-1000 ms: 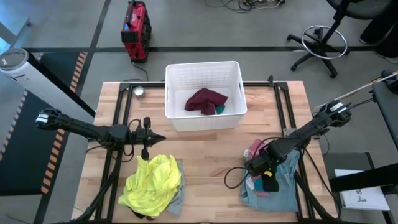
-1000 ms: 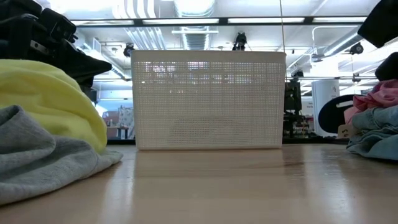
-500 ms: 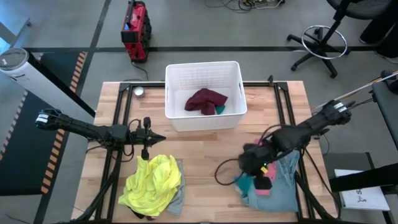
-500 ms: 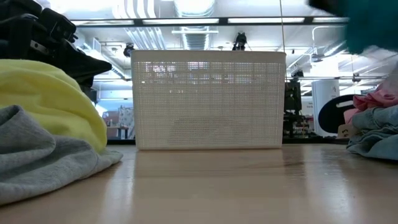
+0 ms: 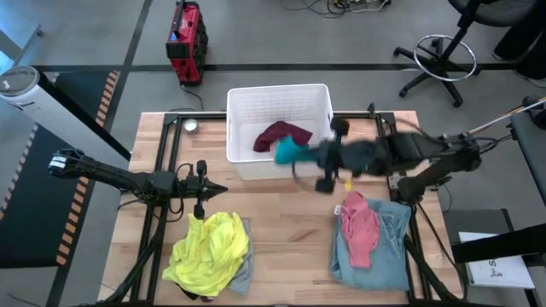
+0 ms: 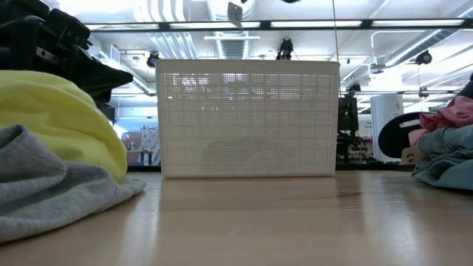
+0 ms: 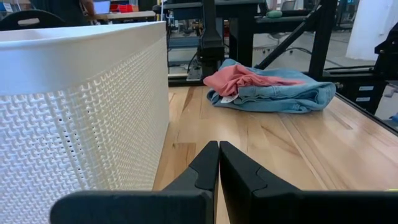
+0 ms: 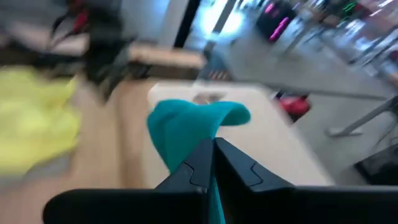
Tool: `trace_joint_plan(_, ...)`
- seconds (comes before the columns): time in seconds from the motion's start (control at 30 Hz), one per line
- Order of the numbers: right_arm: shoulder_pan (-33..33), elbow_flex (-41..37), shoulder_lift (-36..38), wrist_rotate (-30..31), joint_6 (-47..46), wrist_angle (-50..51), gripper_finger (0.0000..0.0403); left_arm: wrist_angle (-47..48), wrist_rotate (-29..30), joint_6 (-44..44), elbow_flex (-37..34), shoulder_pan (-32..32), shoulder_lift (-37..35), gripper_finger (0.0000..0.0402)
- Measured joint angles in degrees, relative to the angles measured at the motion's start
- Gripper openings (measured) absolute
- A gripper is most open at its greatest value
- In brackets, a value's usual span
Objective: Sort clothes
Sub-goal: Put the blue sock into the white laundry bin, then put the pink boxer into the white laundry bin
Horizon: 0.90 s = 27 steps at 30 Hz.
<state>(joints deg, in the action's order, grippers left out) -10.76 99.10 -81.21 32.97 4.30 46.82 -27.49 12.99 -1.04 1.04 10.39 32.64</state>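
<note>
Now the right gripper (image 5: 300, 154) has swung the teal piece (image 5: 290, 151) to the basket (image 5: 279, 96).

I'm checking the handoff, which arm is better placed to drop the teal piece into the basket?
Right. Its gripper is shut on the teal piece at the white basket; the left gripper is empty.

- teal fabric piece (image 5: 291, 151) bunched, held in the air at the white slatted basket's right front corner
- maroon garment (image 5: 273, 136) crumpled inside basket
- bright yellow top (image 5: 209, 251) heaped on grey item (image 6: 52, 185), table's front left
- pink piece (image 5: 360, 226) lying on light blue jeans (image 5: 388, 256), front right corner
</note>
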Motion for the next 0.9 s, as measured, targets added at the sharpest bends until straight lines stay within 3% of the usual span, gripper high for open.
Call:
trace_joint_plan(0.27, 15.7, 0.1, -1.88, -13.32, 6.07, -12.95, 0.0, 0.07, 0.0, 0.0, 0.0, 0.02, 0.02, 0.0)
trace_joint_plan(0.43, 22.56, 0.01, -7.69, -13.9, 6.2, -14.85, 0.0, 0.01, 0.0, 0.0, 0.0, 0.01, 0.0, 0.0)
trace_joint_plan(0.63, 25.85, 0.04, -15.58, -15.25, 3.77, -20.92, 0.0, 0.14, 0.0, -0.22, 0.0, 0.02, 0.02, 0.0)
trace_joint_plan(0.77, 25.76, 3.74, -19.67, -21.09, 2.34, -16.62, 0.002, 0.29, -0.02, -0.09, 0.0, 0.02, 0.08, 0.0)
trace_joint_plan(0.9, 25.27, 10.8, -23.52, -25.73, -1.0, -9.58, 0.0064, 0.32, -0.02, 0.08, 0.0, 0.02, 0.2, 0.0)
